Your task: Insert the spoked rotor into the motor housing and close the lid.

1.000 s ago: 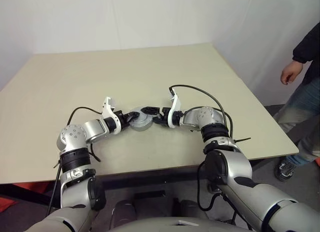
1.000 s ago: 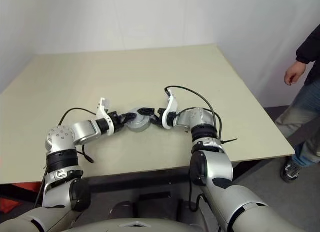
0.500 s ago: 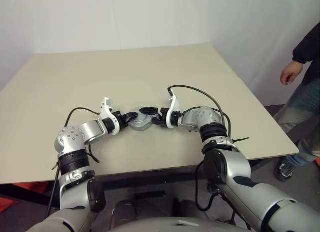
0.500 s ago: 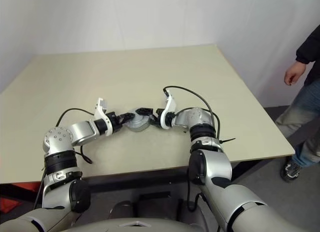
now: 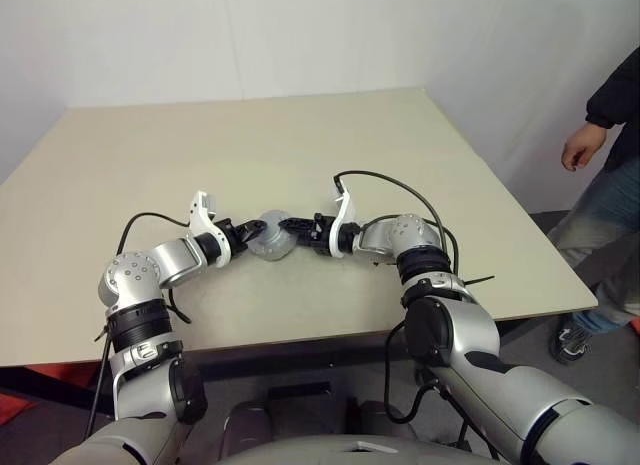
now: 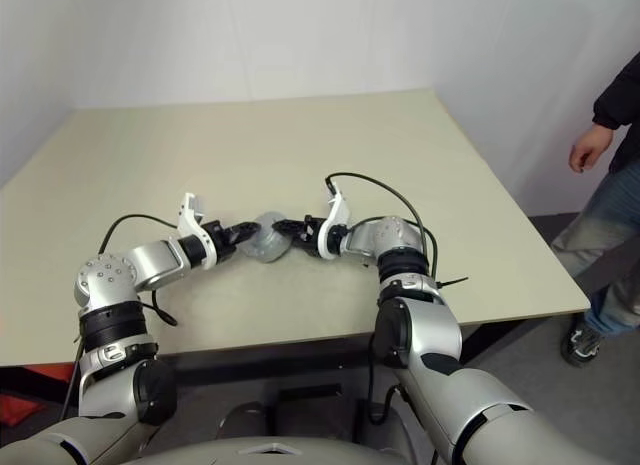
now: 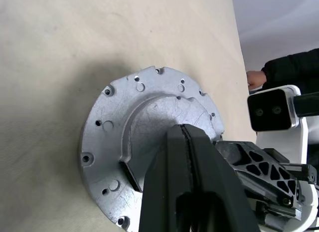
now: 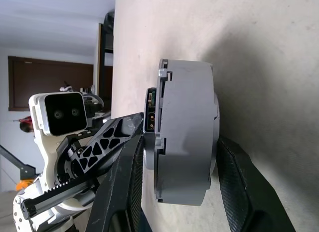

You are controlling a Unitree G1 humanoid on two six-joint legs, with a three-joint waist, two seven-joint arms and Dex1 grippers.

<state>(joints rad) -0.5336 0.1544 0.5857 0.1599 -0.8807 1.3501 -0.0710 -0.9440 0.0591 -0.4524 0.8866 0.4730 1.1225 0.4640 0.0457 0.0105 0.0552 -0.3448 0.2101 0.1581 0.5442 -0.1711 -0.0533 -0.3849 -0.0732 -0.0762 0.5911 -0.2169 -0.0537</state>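
The motor housing (image 8: 187, 127) is a thick grey round cup held roughly flat just above the table (image 5: 300, 145), between my two grippers at the middle. The lid (image 7: 129, 122), a grey disc with small holes and a notched rim, sits flush against one face of the housing. My right gripper (image 8: 180, 138) is shut on the housing, one finger on each flat face. My left gripper (image 7: 183, 129) is shut, its joined fingers lying across the lid's face. The spoked rotor is hidden. In the head views the housing (image 5: 270, 237) sits between the left gripper (image 5: 250, 241) and the right gripper (image 5: 292, 228).
A person (image 5: 612, 125) stands past the table's right edge, one hand (image 5: 580, 145) hanging near the corner. A black cable (image 5: 400, 185) loops above my right wrist. Bare tabletop lies all around the grippers.
The right gripper's fingers have closed in around the housing. The housing now shows a paler, tilted face in the head views. Both arms have hardly moved.
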